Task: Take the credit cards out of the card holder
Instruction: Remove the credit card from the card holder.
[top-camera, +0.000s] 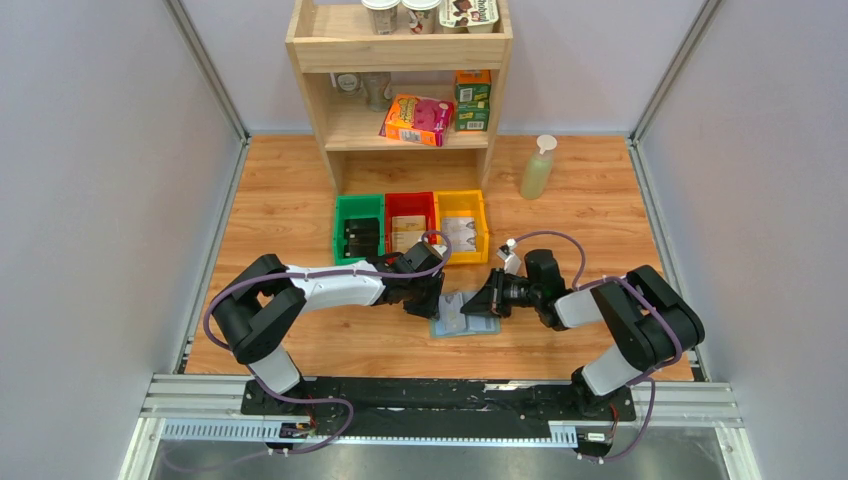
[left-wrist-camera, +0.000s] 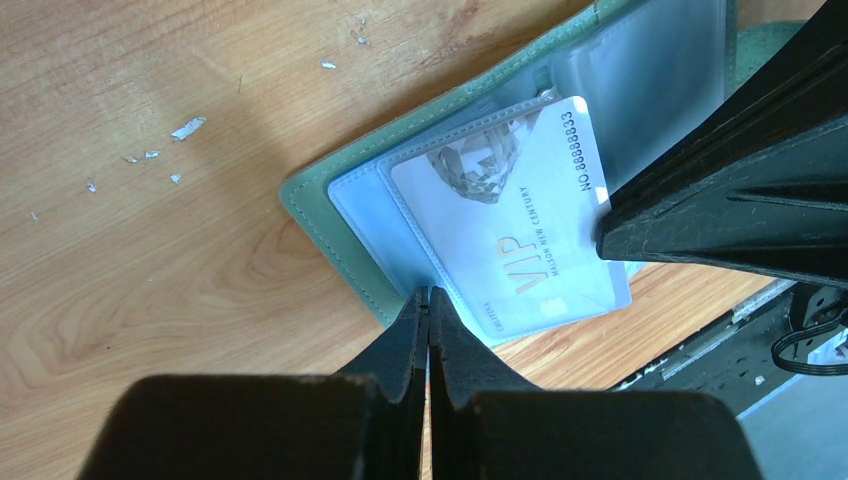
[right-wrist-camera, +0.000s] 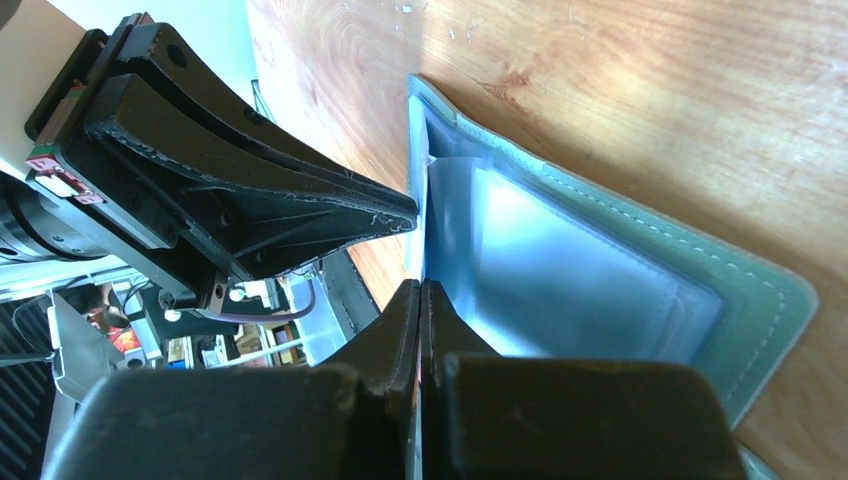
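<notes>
left gripper (left-wrist-camera: 428, 296) closed at the grey-green folding card holder (left-wrist-camera: 318, 212); right gripper (right-wrist-camera: 420, 288), we see, closed against the white vip card (left-wrist-camera: 510, 232).

The card holder (top-camera: 470, 325) lies open on the desk (top-camera: 290, 210), and both arms crowd over it. The left gripper (top-camera: 431, 304) and the right gripper (top-camera: 484, 304) meet there with jaws closed, so there is almost no gap between them. Just behind, three bins (top-camera: 410, 225) and the shelf (top-camera: 400, 140) block the far side. The bottle (top-camera: 537, 168) stands well apart. Bare wood on the left and right gives room up to the side walls (top-camera: 100, 200).
</notes>
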